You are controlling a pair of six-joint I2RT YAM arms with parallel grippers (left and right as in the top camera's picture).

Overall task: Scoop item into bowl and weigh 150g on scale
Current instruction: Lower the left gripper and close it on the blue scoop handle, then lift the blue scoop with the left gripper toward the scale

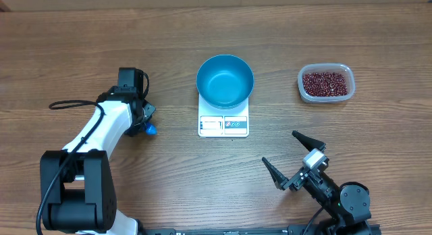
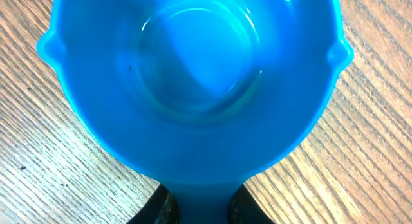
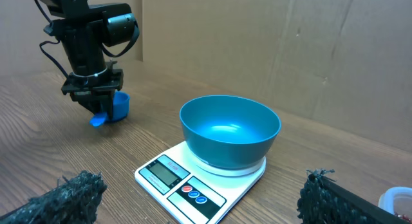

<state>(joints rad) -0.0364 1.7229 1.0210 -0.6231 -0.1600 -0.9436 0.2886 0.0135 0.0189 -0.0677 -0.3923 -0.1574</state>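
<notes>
The blue bowl (image 1: pixel 225 80) stands empty on the white scale (image 1: pixel 223 125), seen also as bowl (image 3: pixel 230 130) and scale (image 3: pixel 180 182) in the right wrist view. The beans (image 1: pixel 327 83) lie in a clear tub (image 1: pixel 302 84) at the right. A small blue scoop (image 2: pixel 193 89) rests on the table at the left, empty. My left gripper (image 2: pixel 201 211) is shut on its handle, with both fingers (image 2: pixel 164 210) against it; from above, gripper (image 1: pixel 143 117) covers most of the scoop (image 1: pixel 150 129). My right gripper (image 1: pixel 292 161) stands wide open near the front, holding nothing.
A brown cardboard wall (image 3: pixel 270 44) runs behind the wooden table (image 1: pixel 202 32). The left arm's black cable (image 1: pixel 67 104) loops over the table at the left. The right arm's base (image 1: pixel 351 201) sits at the front right edge.
</notes>
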